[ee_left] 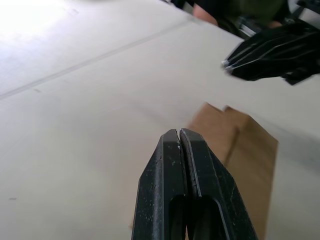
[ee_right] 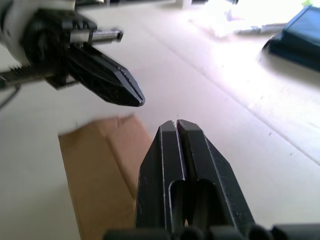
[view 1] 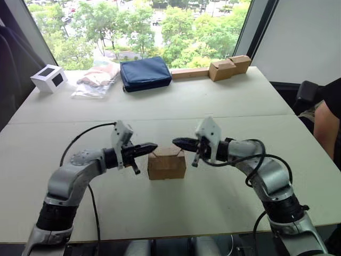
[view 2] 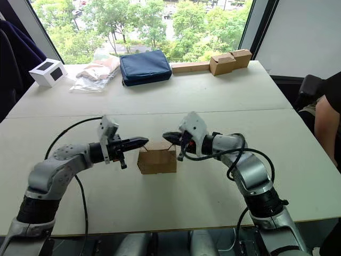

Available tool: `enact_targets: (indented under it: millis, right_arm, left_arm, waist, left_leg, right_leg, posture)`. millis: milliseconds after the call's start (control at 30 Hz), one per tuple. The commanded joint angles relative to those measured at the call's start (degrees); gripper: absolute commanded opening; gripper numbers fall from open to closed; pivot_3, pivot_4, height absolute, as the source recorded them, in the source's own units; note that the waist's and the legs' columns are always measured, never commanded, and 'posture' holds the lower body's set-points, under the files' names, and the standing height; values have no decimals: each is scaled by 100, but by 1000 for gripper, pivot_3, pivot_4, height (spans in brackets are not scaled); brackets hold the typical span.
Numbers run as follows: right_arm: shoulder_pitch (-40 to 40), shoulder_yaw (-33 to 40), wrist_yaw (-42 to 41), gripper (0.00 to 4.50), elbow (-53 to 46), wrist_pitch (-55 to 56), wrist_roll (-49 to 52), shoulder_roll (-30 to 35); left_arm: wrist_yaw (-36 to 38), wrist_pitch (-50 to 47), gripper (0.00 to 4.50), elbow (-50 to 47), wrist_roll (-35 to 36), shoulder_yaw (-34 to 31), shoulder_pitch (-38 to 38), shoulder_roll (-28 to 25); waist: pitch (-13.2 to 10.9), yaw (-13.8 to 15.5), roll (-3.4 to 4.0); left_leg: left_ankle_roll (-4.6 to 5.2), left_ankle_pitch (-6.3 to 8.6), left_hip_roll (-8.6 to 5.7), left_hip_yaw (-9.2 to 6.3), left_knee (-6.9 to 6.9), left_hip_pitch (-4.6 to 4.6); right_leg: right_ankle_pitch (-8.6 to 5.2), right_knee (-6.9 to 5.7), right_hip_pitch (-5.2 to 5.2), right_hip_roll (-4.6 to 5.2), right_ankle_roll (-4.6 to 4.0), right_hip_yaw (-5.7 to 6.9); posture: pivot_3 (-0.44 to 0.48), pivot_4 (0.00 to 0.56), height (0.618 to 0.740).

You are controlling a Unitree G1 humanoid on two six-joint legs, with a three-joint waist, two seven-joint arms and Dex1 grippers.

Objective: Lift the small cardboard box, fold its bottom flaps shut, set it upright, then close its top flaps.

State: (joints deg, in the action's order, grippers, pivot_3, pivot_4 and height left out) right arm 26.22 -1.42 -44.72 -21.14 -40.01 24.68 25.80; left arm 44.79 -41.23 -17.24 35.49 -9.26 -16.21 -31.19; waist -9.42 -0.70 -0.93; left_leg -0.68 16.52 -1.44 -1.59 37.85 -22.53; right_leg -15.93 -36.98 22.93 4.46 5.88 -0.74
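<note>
**Both hands hover closed above the small box**

The small cardboard box (view 1: 167, 163) stands on the white table (view 1: 213, 101), near the front edge, between the two arms. Its top flaps (view 1: 167, 152) lie folded down, and in the left wrist view a seam runs along the top of the box. The bottom flaps are hidden under the box.

The left hand (view 1: 151, 146) points toward the box from the robot's left. Its two black fingers (ee_left: 181, 165) are pressed together and hold nothing. The tip is just above the left upper edge of the box; I cannot tell if it touches the cardboard.

The right hand (view 1: 178, 142) comes from the other side and points at the left one. Its fingers (ee_right: 176, 150) are also pressed together, with nothing between them. The tip hovers above the right part of the box top. The two tips are near each other but apart.

At the far edge of the table lie a white cube box (view 1: 49, 78), a plastic bag (view 1: 97, 79), a dark blue pouch (view 1: 145, 73) and a pair of tan boxes joined to a long strip (view 1: 221, 68). A person's arm (view 1: 326, 120) is at the right side.
</note>
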Motion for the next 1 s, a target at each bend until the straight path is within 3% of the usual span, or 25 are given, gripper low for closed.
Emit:
enact_targets:
  millis: [33,300,467,1000]
  right_arm:
    - [-319,725,8,0,-398,-586,726,302]
    - [-1449,945,-190,0,-597,-626,738,1239]
    - [-2136,894,-554,0,-240,-284,579,1689]
    - [-2491,598,-932,0,-167,-239,540,2105]
  left_arm:
    - [357,-591,45,-552,878,-624,671,-419]
    - [273,-553,45,-981,844,-1045,2166,-851]
    - [420,-118,45,-1024,298,-842,3086,-1091]
    - [510,77,45,-724,368,-876,3048,-1117]
  waist:
    - [0,-2,0]
    - [-1,14,4]
    - [5,4,12]
    - [4,15,14]
  left_leg:
    - [0,1,0,0,-3,0]
    - [2,1,0,2,-20,2]
    - [1,1,1,8,-64,13]
    - [1,1,3,10,-67,11]
  right_leg:
    - [0,3,0,2,0,0]
    - [-12,21,-4,15,-21,0]
    - [-13,82,-20,18,-24,1]
    - [-13,90,-19,21,-29,2]
  posture:
    - [0,150,740]
    - [0,150,740]
    - [0,150,740]
    - [0,150,740]
